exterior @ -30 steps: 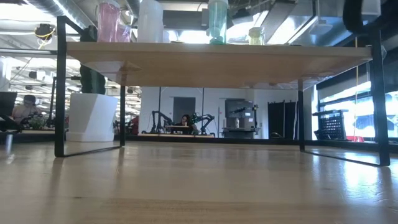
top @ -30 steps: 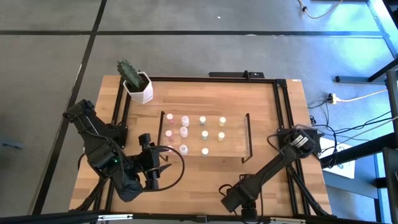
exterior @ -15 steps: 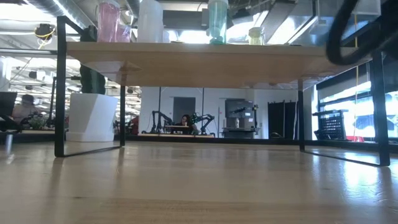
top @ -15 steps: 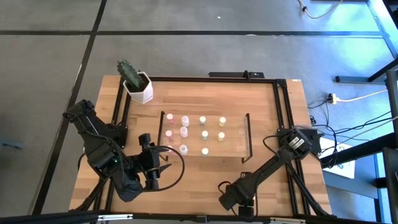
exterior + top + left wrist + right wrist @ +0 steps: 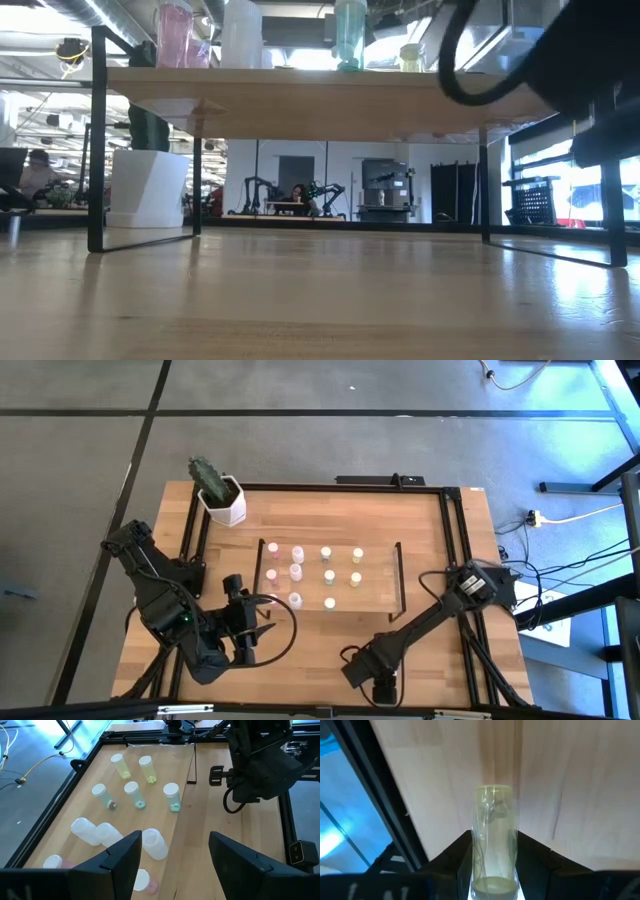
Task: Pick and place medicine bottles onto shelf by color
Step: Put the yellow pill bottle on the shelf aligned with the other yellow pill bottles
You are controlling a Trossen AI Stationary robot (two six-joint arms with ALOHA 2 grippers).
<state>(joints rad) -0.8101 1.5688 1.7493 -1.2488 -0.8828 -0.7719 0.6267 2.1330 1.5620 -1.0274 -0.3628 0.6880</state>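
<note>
Several tiny bottles stand in rows on the low wooden shelf (image 5: 380,592): pink ones (image 5: 296,571) at its left, pale green ones (image 5: 327,575) in the middle, yellow ones (image 5: 356,577) at its right. They also show in the left wrist view (image 5: 134,794). My right gripper (image 5: 358,668) is low near the table's near edge, in front of the shelf, shut on a clear yellow-green bottle (image 5: 492,835). My left gripper (image 5: 172,865) is open and empty, near the shelf's near left corner (image 5: 243,628). My right gripper pinches the yellow-green bottle by its two sides (image 5: 479,870) between its two fingers (image 5: 455,857), at the end nearest the wrist. The bottle lies along the fingers and sticks out past their tips. Whether its far end (image 5: 493,792) touches the table, I cannot tell.
A white hexagonal pot with a cactus (image 5: 222,500) stands at the table's far left corner, and shows in the low view (image 5: 148,190). Black frame rails (image 5: 455,540) run along the table's edges. Bare wood lies in front of the shelf (image 5: 310,650).
My right gripper has gone toward the table's left along the near edge, still shut on the bottle; in the low view its arm has come farther in from the right. The left arm and the bottles on the shelf have kept still.
</note>
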